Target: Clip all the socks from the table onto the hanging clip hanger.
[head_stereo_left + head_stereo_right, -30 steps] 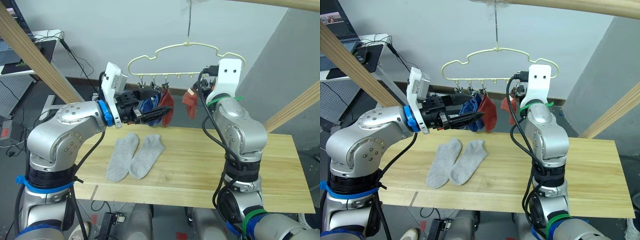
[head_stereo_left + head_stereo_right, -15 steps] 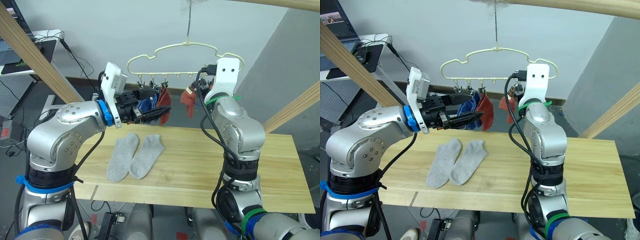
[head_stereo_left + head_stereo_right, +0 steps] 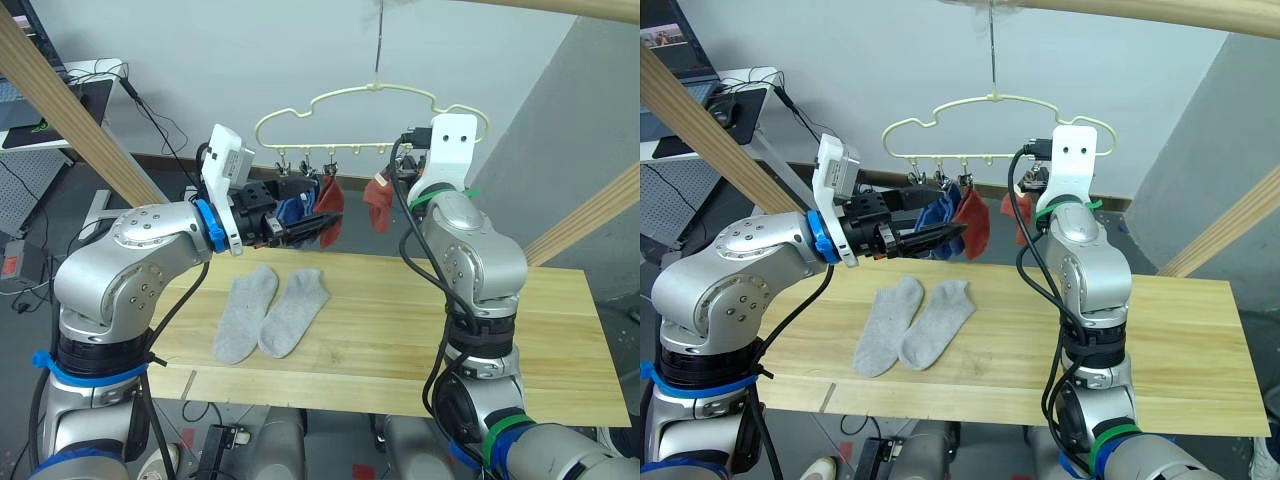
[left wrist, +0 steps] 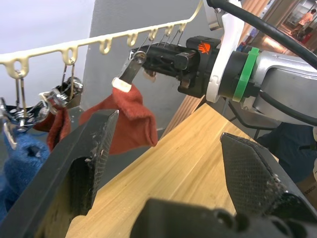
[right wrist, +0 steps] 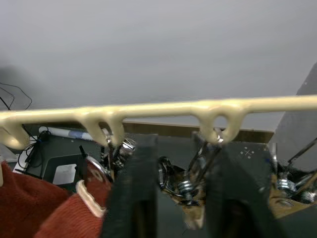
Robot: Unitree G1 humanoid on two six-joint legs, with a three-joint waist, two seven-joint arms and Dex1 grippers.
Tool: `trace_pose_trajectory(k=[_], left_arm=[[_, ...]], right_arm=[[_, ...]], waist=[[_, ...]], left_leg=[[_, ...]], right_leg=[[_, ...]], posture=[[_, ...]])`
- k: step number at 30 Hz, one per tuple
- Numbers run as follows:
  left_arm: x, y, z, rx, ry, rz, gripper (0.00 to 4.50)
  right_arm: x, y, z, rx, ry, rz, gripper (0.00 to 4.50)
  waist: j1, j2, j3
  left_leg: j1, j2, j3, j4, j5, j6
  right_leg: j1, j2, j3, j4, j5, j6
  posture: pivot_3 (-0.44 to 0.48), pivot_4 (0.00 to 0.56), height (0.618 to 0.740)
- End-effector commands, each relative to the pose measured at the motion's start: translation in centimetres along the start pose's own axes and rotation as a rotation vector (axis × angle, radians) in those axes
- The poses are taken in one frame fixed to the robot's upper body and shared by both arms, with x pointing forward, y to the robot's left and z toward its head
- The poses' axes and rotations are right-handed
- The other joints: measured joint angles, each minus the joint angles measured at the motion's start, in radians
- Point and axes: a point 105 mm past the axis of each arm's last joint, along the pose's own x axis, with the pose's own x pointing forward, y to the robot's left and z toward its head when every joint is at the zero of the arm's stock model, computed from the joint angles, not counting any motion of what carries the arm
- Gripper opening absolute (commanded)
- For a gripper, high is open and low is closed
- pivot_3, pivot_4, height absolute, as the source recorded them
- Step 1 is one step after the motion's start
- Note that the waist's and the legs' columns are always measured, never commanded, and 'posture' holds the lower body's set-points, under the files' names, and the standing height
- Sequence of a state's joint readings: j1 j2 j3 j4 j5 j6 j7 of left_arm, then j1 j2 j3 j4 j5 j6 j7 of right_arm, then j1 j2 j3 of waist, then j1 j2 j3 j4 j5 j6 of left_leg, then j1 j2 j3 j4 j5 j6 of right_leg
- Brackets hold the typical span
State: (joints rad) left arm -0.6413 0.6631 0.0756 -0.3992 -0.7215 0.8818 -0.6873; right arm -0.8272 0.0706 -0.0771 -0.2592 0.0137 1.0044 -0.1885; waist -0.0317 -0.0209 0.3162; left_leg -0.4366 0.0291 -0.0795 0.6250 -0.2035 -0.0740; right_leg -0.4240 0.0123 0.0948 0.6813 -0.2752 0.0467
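Spread wide and empty, the left gripper (image 4: 163, 163) hangs before the clip hanger (image 3: 370, 95), where blue socks (image 3: 292, 210) and rust red socks (image 3: 380, 205) are clipped; the right gripper (image 5: 173, 198) reaches a metal clip (image 5: 185, 186), fingers slightly parted around it. Two grey socks (image 3: 268, 312) lie near the table's (image 3: 560, 350) left end. Cables (image 3: 150, 120) trail behind; slanted wooden beams (image 3: 70, 110) flank the scene. The left wrist view shows the right gripper beside a clip holding red fabric.

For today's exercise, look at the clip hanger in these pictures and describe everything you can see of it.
The clip hanger is pale-yellow plastic with a wavy outline, hanging upright by a metal hook above the table's far edge. Small metal clips dangle from loops along its lower bar. Blue socks and two rust-red socks hang from the clips. The right gripper reaches among the clips; the open left gripper sits just below.
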Motion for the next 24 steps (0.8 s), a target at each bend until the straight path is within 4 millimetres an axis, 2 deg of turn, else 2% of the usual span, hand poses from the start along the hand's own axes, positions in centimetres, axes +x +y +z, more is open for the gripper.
trace_pose_trajectory(k=[1, 8, 10, 13, 16, 20, 24], left_arm=[[-0.3, -0.4, 1.2, 0.06, -0.032, 0.001, 3.8], [-0.2, -0.3, 1.1, 0.056, -0.03, -0.001, 3.8], [-0.3, -0.2, 0.5, 0.045, 0.0, 0.01, 3.8], [-0.5, 0.2, -2.1, 0.035, 0.145, 0.054, 3.8], [-0.5, 0.2, -3.5, 0.002, 0.169, 0.061, 3.8], [-0.7, 0.1, -6.4, -0.07, 0.21, 0.077, 4.49], [-1.0, -0.2, -9.1, -0.096, 0.26, 0.128, 4.49]], right_arm=[[-0.3, 0.0, 1.6, -0.003, -0.069, -0.012, 0.04], [-0.3, -0.2, 1.8, -0.004, -0.073, -0.019, 0.02], [-0.4, -0.2, 1.8, -0.005, -0.074, -0.02, 0.02], [-0.4, -0.2, 1.9, -0.008, -0.076, -0.019, 0.02], [-0.5, -0.3, 1.9, -0.007, -0.077, -0.02, 0.02], [-0.6, -0.3, 1.9, -0.007, -0.077, -0.023, 0.02], [-0.6, -0.5, 1.9, -0.008, -0.078, -0.026, 0.02]], waist=[[0.0, 0.0, 0.0], [0.0, 0.0, 0.0], [0.0, 0.0, 0.0], [-0.002, 0.0, 0.0], [0.0, 0.0, 0.0], [0.0, 0.0, 0.0], [-0.001, 0.0, 0.0]], left_leg=[[0.0, 0.0, 0.0, 0.0, 0.0, 0.0], [0.0, 0.0, 0.0, 0.0, 0.0, 0.0], [0.0, 0.0, 0.0, 0.0, 0.0, 0.0], [0.0, 0.0, 0.0, 0.0, 0.0, 0.0], [0.0, 0.0, 0.0, -0.001, 0.0, 0.0], [0.0, 0.0, 0.001, -0.001, 0.0, 0.0], [0.0, 0.0, 0.001, -0.001, 0.0, 0.0]], right_leg=[[0.0, 0.0, 0.0, 0.0, 0.0, 0.0], [0.0, 0.0, 0.0, 0.0, 0.0, 0.0], [0.0, 0.0, 0.0, 0.0, 0.0, 0.0], [0.0, 0.0, 0.0, 0.0, 0.0, 0.0], [-0.001, 0.0, 0.001, 0.0, 0.0, 0.0], [-0.001, 0.0, 0.001, 0.0, 0.0, 0.0], [-0.001, 0.0, 0.001, 0.0, 0.0, 0.0]], posture=[[0.101, 0.3, 0.74], [0.095, 0.297, 0.74], [0.095, 0.297, 0.74], [0.093, 0.299, 0.74], [0.083, 0.302, 0.74], [0.076, 0.302, 0.74], [0.074, 0.302, 0.74]])
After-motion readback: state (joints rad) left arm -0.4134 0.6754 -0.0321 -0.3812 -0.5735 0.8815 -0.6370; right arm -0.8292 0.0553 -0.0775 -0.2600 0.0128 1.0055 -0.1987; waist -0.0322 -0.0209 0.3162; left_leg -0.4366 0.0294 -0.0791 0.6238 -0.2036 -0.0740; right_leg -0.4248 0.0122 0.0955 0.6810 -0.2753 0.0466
